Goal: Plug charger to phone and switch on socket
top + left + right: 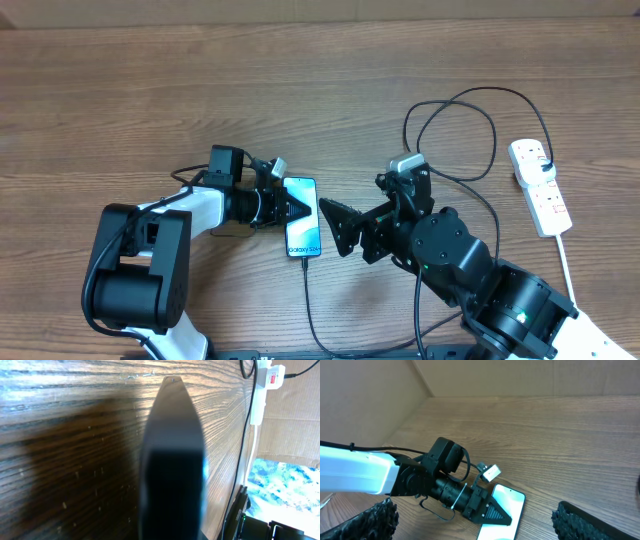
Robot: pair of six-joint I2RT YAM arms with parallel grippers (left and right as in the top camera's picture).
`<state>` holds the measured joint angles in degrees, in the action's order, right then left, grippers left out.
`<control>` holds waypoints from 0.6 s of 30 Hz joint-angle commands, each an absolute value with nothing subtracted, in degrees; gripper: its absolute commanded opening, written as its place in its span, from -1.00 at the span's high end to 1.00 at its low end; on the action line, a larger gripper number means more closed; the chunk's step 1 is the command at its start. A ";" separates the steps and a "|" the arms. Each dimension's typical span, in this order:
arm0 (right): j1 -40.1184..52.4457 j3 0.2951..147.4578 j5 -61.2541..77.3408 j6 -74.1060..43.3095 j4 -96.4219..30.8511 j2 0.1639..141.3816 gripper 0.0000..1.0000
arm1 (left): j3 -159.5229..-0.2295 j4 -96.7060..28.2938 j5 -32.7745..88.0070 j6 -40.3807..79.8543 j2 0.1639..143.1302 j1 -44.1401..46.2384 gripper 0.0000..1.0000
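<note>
The phone [303,228] lies flat mid-table with its light blue screen up and shows in the right wrist view [512,500]. My left gripper [297,208] is shut, its tips resting on the screen [496,516]; its own view shows a dark blurred finger [172,395]. The black charger cable [308,300] meets the phone's near end. It loops back [455,110] to the white socket strip [540,186] at the right, also in the left wrist view [267,377]. My right gripper [336,226] is wide open high above the table, to the right of the phone, holding nothing.
The socket's thick white cord [568,262] runs toward the front right. Cardboard walls [520,377] stand along the table's far side. The arm bases [135,270] fill the front of the table.
</note>
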<state>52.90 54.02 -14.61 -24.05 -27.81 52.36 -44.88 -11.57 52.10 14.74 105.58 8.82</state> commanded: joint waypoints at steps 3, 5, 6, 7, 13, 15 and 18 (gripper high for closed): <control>52.82 55.61 -15.40 -26.98 -27.86 52.21 -1.00 | -46.04 -11.14 52.29 11.49 106.54 9.10 0.91; 52.82 55.64 -15.40 -27.29 -28.36 52.21 -1.00 | -46.04 -11.14 52.27 10.96 106.56 9.10 0.92; 52.82 55.64 -15.40 -27.33 -29.15 52.21 -1.00 | -46.04 -11.11 52.29 10.68 106.61 9.10 0.91; 52.82 55.61 -15.40 -27.55 -29.71 52.21 -0.99 | -46.04 -11.09 52.27 10.46 106.61 9.10 0.92; 52.82 55.61 -15.40 -27.68 -30.70 52.21 -1.00 | -46.04 -9.58 52.14 10.39 108.38 9.10 0.91; 52.82 55.61 -15.42 -27.68 -30.76 52.21 -1.00 | -46.04 -9.58 52.14 10.57 108.95 9.08 0.91; 52.82 55.61 -15.44 -27.68 -31.00 52.23 -1.00 | -46.04 -9.63 52.10 11.18 109.40 9.08 0.89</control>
